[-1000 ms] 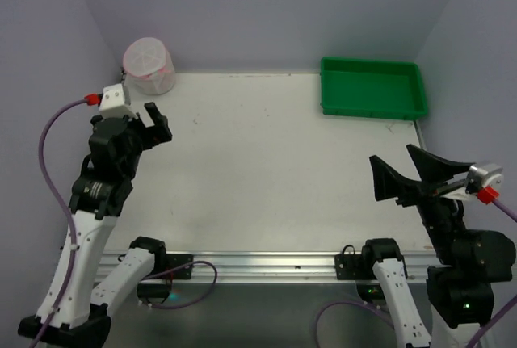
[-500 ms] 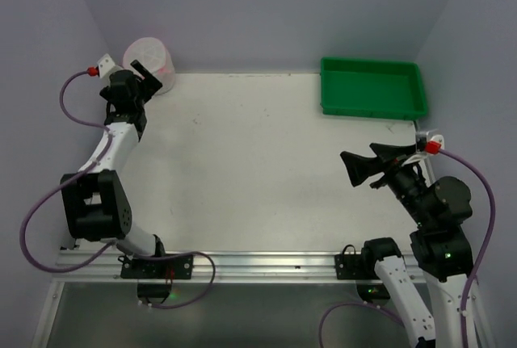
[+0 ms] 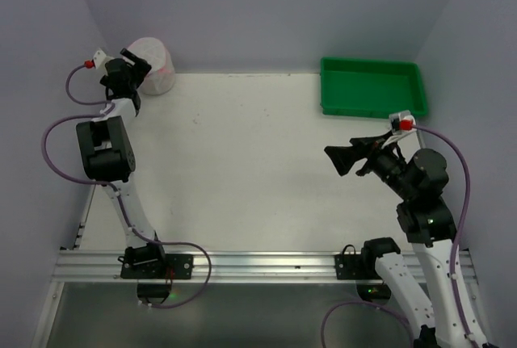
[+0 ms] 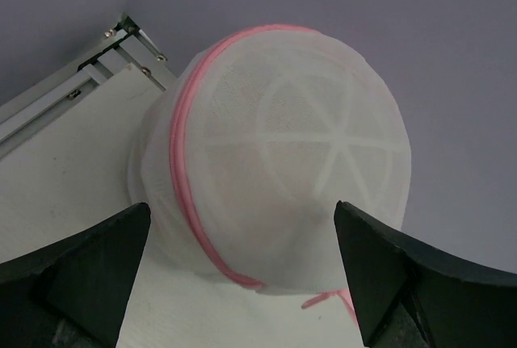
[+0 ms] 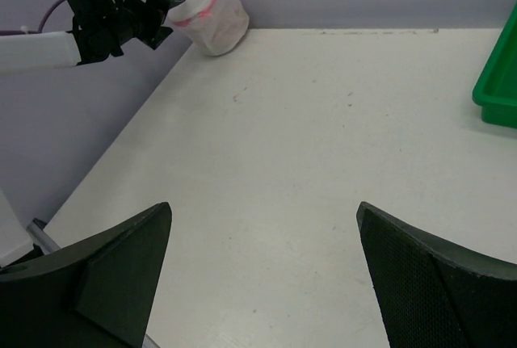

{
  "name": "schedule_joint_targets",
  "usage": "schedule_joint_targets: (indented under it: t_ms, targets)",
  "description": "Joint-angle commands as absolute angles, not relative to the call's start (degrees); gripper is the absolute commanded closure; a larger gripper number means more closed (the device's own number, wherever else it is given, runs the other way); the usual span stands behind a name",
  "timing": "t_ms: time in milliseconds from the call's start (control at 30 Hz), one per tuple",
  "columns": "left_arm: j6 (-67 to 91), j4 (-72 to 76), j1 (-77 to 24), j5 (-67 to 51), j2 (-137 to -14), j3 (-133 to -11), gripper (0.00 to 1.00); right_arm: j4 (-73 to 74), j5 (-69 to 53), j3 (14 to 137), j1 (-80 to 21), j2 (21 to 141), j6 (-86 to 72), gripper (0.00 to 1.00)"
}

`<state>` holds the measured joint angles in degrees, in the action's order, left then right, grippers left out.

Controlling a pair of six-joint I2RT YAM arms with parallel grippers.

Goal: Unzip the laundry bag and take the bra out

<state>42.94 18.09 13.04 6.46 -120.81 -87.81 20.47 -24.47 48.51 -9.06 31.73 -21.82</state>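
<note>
Table [image 3: 258, 170] | laundry bag [image 4: 275, 154] back-L corner, contents unclear | L fingers [image 4: 81, 275], R fingers [image 5: 105, 275] spread

You see: round white see-through mesh pouch [image 4: 275, 162], pink trim ring, white spoke bands | rectangular plastic tray [image 3: 371, 90], plain bright green | flat tabletop [image 3: 258, 154], off-white, faint dark specks | walls [image 3: 266, 9], pale lilac

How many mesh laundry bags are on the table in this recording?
1. The laundry bag stands at the far left corner of the table, directly in front of the open left hand. No other shows, and nothing in view could hide one.
</note>
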Motion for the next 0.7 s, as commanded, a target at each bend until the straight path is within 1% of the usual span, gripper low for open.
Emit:
schedule_joint_targets:
  t_ms: [0,67,133,167,233,267,300,333,367,533,633,667]
  targets:
    - [44.5,24.9,13.7,5.6,-125.0,-93.4,0.00,16.3,-26.4,48.1,-9.3,34.0,-22.8,0.01]
    - [44.6,24.9,13.9,5.2,-128.5,-96.8,0.03,14.8,-26.7,47.6,-9.3,34.9,-23.6,0.01]
    - [44.5,25.0,13.9,4.1,-130.8,-99.0,0.10,13.5,-28.5,46.9,-9.3,35.9,-24.7,0.01]
    - [44.5,25.4,13.8,2.7,-132.4,-100.4,0.25,12.7,-29.0,46.8,-9.2,36.2,-24.9,0.01]
    - [44.7,26.7,13.9,1.0,-133.2,-100.5,0.50,12.3,-29.8,46.7,-9.3,37.1,-25.3,0.01]
    - [45.0,29.2,13.9,-0.9,-132.9,-99.0,0.73,11.8,-29.7,46.5,-9.3,37.3,-25.3,0.01]
    - [45.2,30.4,13.9,-1.9,-132.4,-97.9,0.82,11.7,-29.6,46.1,-9.3,37.4,-25.2,0.01]
    - [45.5,32.4,13.9,-3.8,-131.8,-95.6,0.96,11.7,-28.7,45.9,-9.3,37.7,-25.1,0.01]
    - [46.3,33.0,14.0,-5.1,-130.4,-94.7,1.00,12.0,-28.5,45.9,-9.3,37.8,-25.0,0.01]
    - [48.3,33.8,12.6,-16.7,-124.6,-87.0,1.00,12.2,-29.1,45.5,-9.4,37.7,-24.6,0.01]
    - [48.2,33.1,9.2,-21.3,-118.9,-82.8,1.00,12.7,-29.2,45.2,-9.5,36.7,-24.1,0.01]
    - [47.3,32.1,7.8,-23.4,-115.4,-79.7,1.00,12.6,-29.3,45.0,-9.6,36.5,-24.0,0.01]
